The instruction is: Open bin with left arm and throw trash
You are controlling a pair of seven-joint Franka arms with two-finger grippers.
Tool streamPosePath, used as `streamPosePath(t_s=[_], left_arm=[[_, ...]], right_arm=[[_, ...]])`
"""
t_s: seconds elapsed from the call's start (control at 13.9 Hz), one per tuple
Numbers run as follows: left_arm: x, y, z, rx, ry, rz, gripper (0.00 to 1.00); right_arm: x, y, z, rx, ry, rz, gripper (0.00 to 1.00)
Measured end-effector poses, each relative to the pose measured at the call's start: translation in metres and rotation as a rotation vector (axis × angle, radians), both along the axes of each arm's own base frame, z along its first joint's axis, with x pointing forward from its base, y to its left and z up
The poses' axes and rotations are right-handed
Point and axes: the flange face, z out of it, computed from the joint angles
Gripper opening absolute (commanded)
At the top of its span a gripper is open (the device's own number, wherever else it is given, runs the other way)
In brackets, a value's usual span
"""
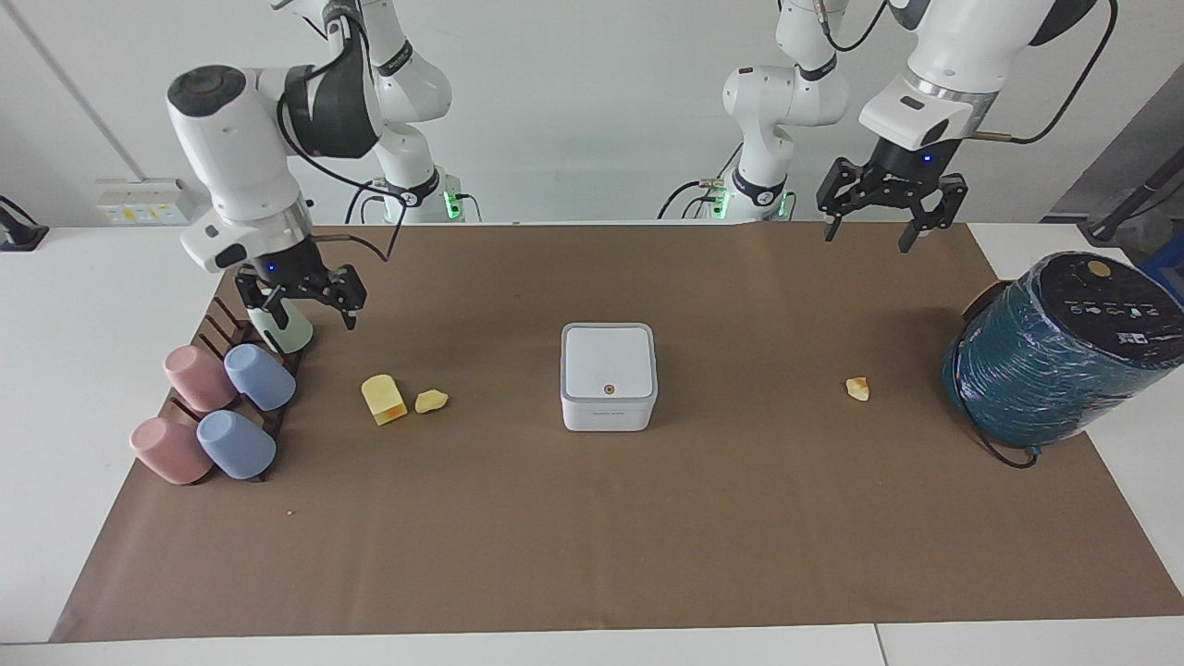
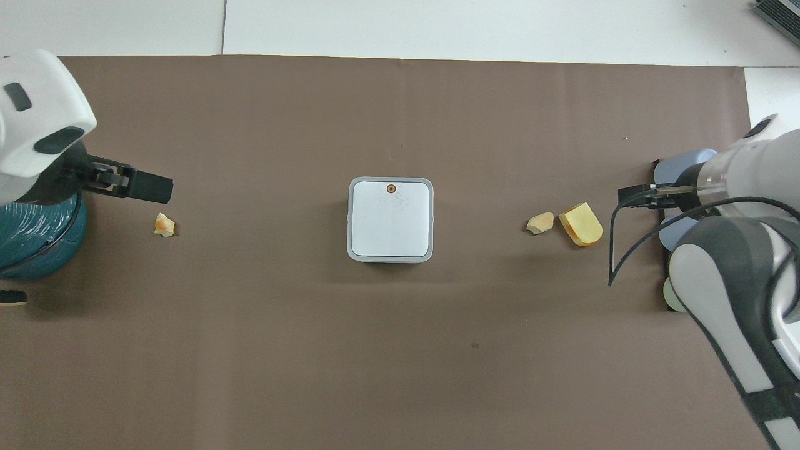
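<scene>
Left gripper [image 1: 881,220] hangs in the air over the brown paper [image 1: 592,518] at the left arm's end, fingers spread wide, empty. Right gripper [image 1: 302,297] hangs low over the cup rack [image 1: 242,324] at the right arm's end, near the blue cups; fingers look apart and empty, though the green cup seen behind them makes the gap hard to read.

Bin [image 1: 609,376] sits mid-table, lid down, its brown button [image 1: 608,388] on the lid's edge farther from the robots.

Trash is level with the bin. The lone orange lump [image 1: 857,388] lies toward the left arm's end, near the teal cylinder [image 1: 1054,347]. The pale yellow block [image 1: 383,399] and second lump [image 1: 431,400] lie side by side toward the right arm's end.

Step in hand, my read: left arm goes to open the lid. To do it well:
- come over the button from above
- narrow the fingers first, so one tip presses it
- press straight down; the bin looks light and may slide
- clear out before the lid swings
</scene>
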Motion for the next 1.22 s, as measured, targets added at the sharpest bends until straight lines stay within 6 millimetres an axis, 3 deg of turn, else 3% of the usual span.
streamPosePath(t_s=[0.22,0.36,0.57,0.65,0.72,0.79,0.86,0.93,1.01,1.08,1.22], left_arm=[[-0.001,-0.055,-0.018,-0.023,-0.035,-0.015,1.0],[0.003,-0.091,-0.038,-0.044,-0.052,-0.001,1.0],[0.015,-0.139,-0.077,-0.07,-0.068,0.025,1.0],[0.018,-0.154,-0.09,-0.081,-0.075,0.031,0.9],[0.021,-0.167,-0.102,-0.089,-0.077,0.044,0.63],[0.023,-0.177,-0.113,-0.098,-0.081,0.057,0.48],[0.025,-0.187,-0.121,-0.11,-0.093,0.064,0.29],[0.026,-0.195,-0.126,-0.119,-0.102,0.066,0.09],[0.026,-0.2,-0.13,-0.127,-0.11,0.066,0.0],[0.027,-0.203,-0.134,-0.134,-0.12,0.065,0.0],[0.026,-0.208,-0.142,-0.155,-0.144,0.074,0.0]], right_arm=[[0.019,0.008,-0.078,0.011,-0.011,0.088,1.0],[0.015,0.009,-0.125,0.016,-0.024,0.122,1.0],[0.005,0.008,-0.156,0.017,-0.007,0.191,1.0],[0.004,0.007,-0.157,0.029,-0.004,0.195,1.0],[0.003,0.007,-0.159,0.043,-0.003,0.194,1.0],[0.002,0.007,-0.16,0.053,-0.003,0.191,0.99],[0.001,0.007,-0.161,0.055,-0.004,0.189,0.91],[0.0,0.007,-0.164,0.055,-0.005,0.19,0.7],[-0.002,0.006,-0.167,0.053,-0.006,0.201,0.38],[-0.002,0.006,-0.17,0.051,-0.005,0.213,0.04],[-0.002,0.004,-0.173,0.051,-0.007,0.22,0.0]])
